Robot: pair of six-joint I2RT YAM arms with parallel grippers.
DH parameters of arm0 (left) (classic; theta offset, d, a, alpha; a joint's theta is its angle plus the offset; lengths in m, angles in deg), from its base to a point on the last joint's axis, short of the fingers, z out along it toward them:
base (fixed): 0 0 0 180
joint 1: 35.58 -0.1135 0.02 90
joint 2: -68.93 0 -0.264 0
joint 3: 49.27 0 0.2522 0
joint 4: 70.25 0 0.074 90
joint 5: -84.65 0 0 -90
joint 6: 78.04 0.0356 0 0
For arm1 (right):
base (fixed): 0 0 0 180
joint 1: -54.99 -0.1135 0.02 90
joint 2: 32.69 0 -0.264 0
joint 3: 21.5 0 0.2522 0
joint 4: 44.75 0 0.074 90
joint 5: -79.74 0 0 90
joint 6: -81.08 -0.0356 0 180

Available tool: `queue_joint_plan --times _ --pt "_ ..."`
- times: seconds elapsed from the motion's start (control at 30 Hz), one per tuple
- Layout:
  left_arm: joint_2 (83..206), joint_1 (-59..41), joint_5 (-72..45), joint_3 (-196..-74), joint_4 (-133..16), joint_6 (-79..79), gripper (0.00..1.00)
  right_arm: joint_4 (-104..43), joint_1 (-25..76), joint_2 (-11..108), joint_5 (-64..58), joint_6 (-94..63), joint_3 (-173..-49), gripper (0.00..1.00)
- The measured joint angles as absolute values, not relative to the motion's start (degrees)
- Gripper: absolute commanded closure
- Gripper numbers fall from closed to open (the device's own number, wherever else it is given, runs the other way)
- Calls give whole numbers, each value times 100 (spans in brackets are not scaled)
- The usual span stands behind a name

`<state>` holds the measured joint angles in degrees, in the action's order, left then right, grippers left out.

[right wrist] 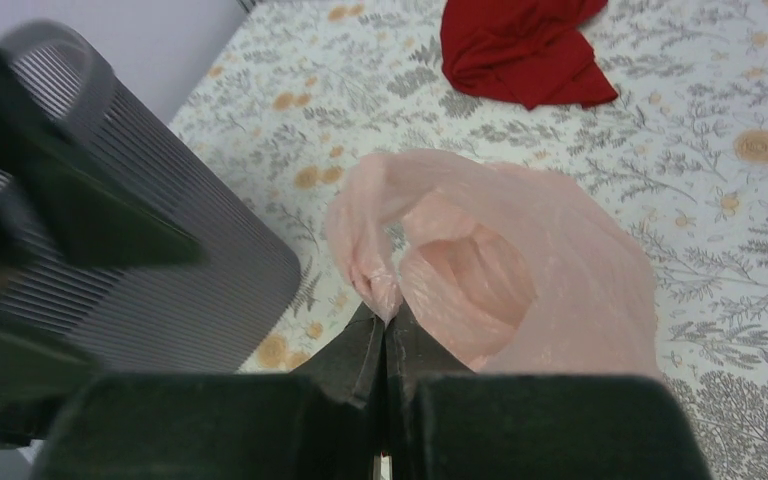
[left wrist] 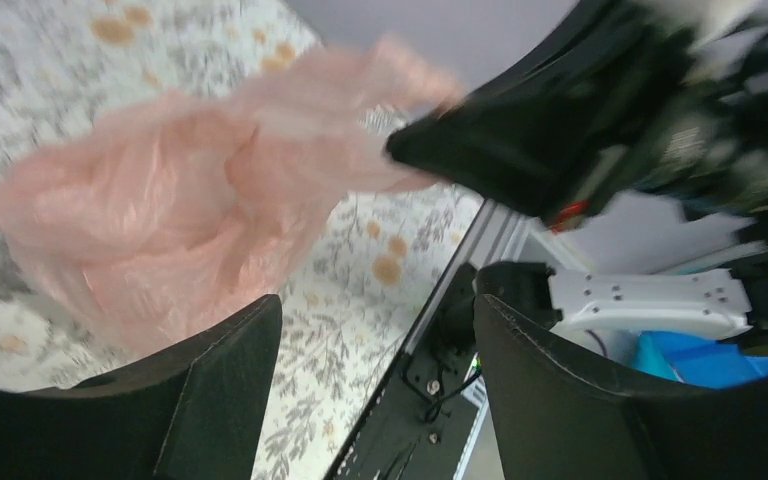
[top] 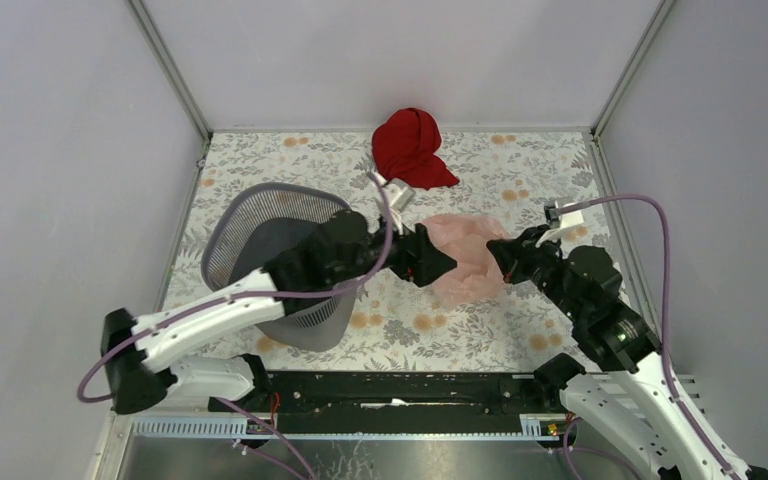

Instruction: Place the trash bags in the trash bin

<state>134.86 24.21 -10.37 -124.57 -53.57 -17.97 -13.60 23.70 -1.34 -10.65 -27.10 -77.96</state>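
The pale pink translucent trash bag [top: 465,255] hangs over the floral table between my two grippers. My right gripper [top: 500,256] is shut on the bag's edge; in the right wrist view its tips [right wrist: 387,322] pinch a twisted fold of the bag [right wrist: 520,270]. My left gripper [top: 438,262] is open and empty, right beside the bag's left side; in the left wrist view its gripper [left wrist: 375,310] frames bare table, with the bag [left wrist: 180,200] up to the left. The grey mesh trash bin [top: 260,225] stands at the left, partly behind my left arm.
A dark red cloth bundle [top: 410,145] lies at the back of the table, also in the right wrist view [right wrist: 520,45]. Grey walls close in the left, right and back sides.
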Motion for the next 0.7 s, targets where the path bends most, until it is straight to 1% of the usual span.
queue_joint_plan --times 0.17,0.27,0.33,0.37,0.47,0.57,0.6,0.67,0.7 --pt "14227 2421 -1253 -12417 -5368 -2293 37 -1288 2370 -134 -1119 -2939 -8275 100" --pt "14387 2421 -1218 -12306 -5648 -2639 44 -1285 2370 -197 -1124 -3112 -8432 100" --pt "14548 2421 -1175 -12302 -5951 -2868 50 -1285 2370 -259 -1110 -3223 -8467 100" --pt "14629 2421 -1153 -12302 -6067 -2955 50 -1285 2370 -278 -1106 -3263 -8470 100" --pt "14999 2421 -1105 -12330 -6362 -3277 41 -1281 2372 -320 -1104 -3354 -8470 100" --pt "15243 2421 -1116 -12457 -6718 -3474 35 -1281 2370 -363 -1100 -3420 -8470 100" --pt "15322 2423 -1122 -12461 -6802 -3513 31 -1279 2370 -379 -1100 -3433 -8470 100" --pt "15460 2432 -1155 -12538 -6795 -3605 18 -1279 2372 -403 -1102 -3453 -8470 100" --pt "15471 2443 -1186 -12544 -6871 -3637 14 -1279 2370 -414 -1102 -3457 -8470 100"
